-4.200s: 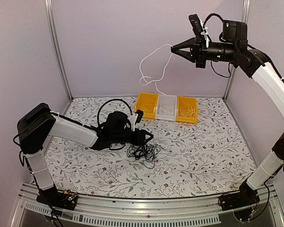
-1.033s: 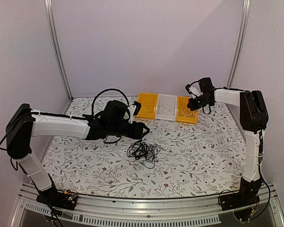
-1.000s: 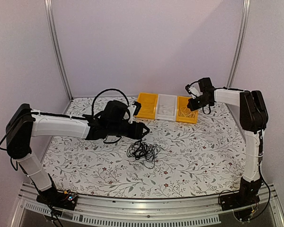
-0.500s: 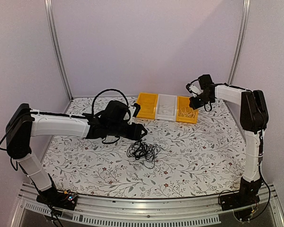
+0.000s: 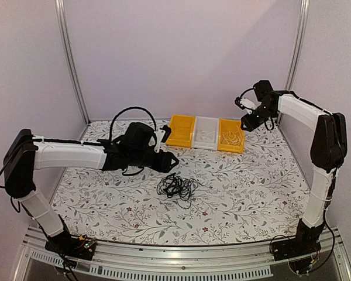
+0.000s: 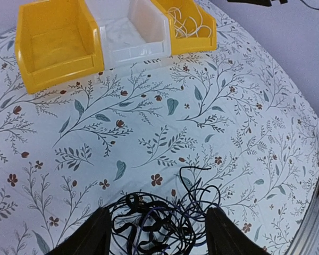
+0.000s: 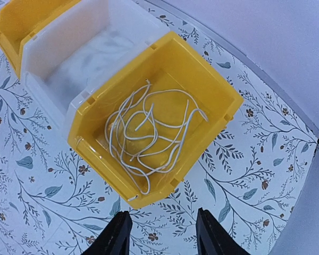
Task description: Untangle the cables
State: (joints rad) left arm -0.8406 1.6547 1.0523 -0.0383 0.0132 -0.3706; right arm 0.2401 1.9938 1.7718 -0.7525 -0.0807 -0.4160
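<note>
The cables [image 5: 176, 188] lie as a black wiry clump in the middle of the floral table. My left gripper [image 5: 174, 162] hovers just behind and above the clump, open; in the left wrist view the cables [image 6: 159, 220] sit between and below the spread fingers of the left gripper [image 6: 158, 211], and nothing is gripped. A white cable [image 7: 149, 133] lies coiled in the right yellow bin [image 7: 212, 85]. My right gripper [image 7: 162, 213] hangs open above the bin's near edge, holding nothing. In the top view the right gripper [image 5: 247, 122] is raised above the right yellow bin [image 5: 229, 147].
Three bins stand in a row at the back: a yellow bin [image 5: 180, 130], a white bin [image 5: 206, 132] and the right yellow one. The left yellow bin [image 6: 58, 45] and the white bin [image 6: 130, 32] look empty. Walls and metal posts close in the back and sides.
My right gripper has come down to the right yellow bin and opened, with the white cable left in the bin. The left arm shifted slightly.
</note>
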